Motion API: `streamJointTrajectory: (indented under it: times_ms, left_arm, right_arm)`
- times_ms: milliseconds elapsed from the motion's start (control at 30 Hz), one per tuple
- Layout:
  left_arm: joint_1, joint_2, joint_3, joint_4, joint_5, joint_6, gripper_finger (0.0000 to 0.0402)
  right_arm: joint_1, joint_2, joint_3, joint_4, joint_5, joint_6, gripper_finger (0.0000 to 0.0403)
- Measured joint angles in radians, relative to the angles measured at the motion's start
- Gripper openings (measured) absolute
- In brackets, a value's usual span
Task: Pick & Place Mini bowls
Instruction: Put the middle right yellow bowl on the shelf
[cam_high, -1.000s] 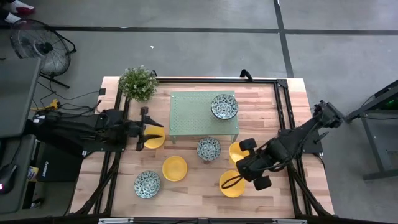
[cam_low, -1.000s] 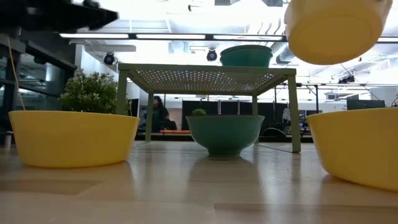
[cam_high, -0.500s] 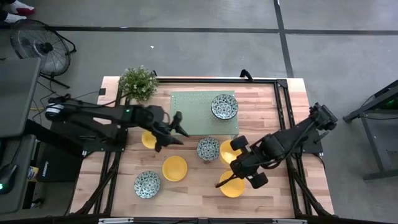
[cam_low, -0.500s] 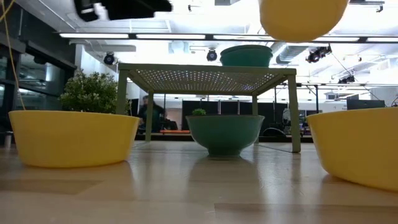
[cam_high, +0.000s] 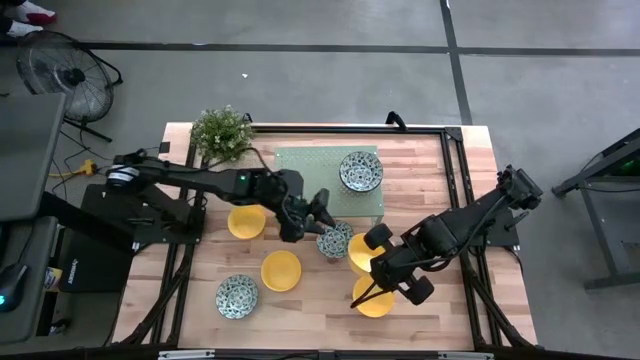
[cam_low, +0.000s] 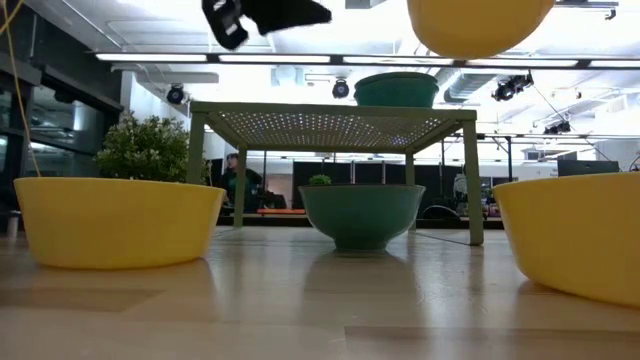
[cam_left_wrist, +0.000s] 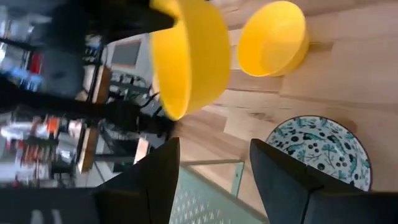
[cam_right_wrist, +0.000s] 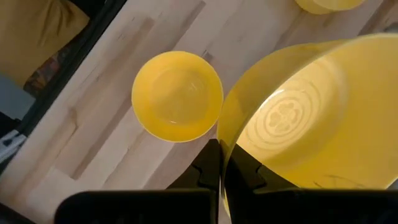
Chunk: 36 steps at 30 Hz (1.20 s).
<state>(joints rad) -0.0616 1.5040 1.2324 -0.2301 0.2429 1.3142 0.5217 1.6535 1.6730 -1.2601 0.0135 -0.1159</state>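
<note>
My right gripper (cam_high: 370, 262) is shut on a plain yellow mini bowl (cam_high: 360, 254) above the table's middle right; the low view shows that bowl (cam_low: 480, 25) high up. My left gripper (cam_high: 316, 210) is open and hovers beside the stand's near edge, well above a patterned bowl (cam_high: 335, 240) resting on the table. In the left wrist view its fingers (cam_left_wrist: 163, 177) stand apart, with that patterned bowl (cam_left_wrist: 317, 149) beyond them. Other bowls sit on the table: yellow ones (cam_high: 246, 222), (cam_high: 281, 270), (cam_high: 373, 297) and a patterned one (cam_high: 237, 296). Another patterned bowl (cam_high: 360, 171) stands on the stand. My right gripper holds the yellow bowl by its rim (cam_right_wrist: 225, 146), pinched with one finger inside the bowl and one outside. The bowl is lifted clear of the table, its opening facing up.
The pale green perforated stand (cam_high: 310, 185) fills the table's far middle and the leafy plant (cam_high: 222, 133) its far left corner. A black frame (cam_high: 448, 135) runs round the table. Bare wood lies at the near right and far right.
My left arm has swung from the table's left side toward the middle and now hangs over the central patterned bowl. My right gripper has carried the yellow bowl higher and a little toward the table's left.
</note>
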Motion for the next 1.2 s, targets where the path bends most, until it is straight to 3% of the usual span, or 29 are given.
streamJointTrajectory:
  times_ms: [300,1200]
  left_arm:
    - [-0.043,0.09,0.054,0.083,0.01,0.08,0.0191]
    - [-0.045,0.09,0.056,0.04,-0.013,0.091,0.0191]
  right_arm:
    - [-0.025,0.008,0.0,0.016,-0.005,-0.049,0.0]
    - [-0.11,0.014,0.0,0.097,-0.013,-0.2,0.0]
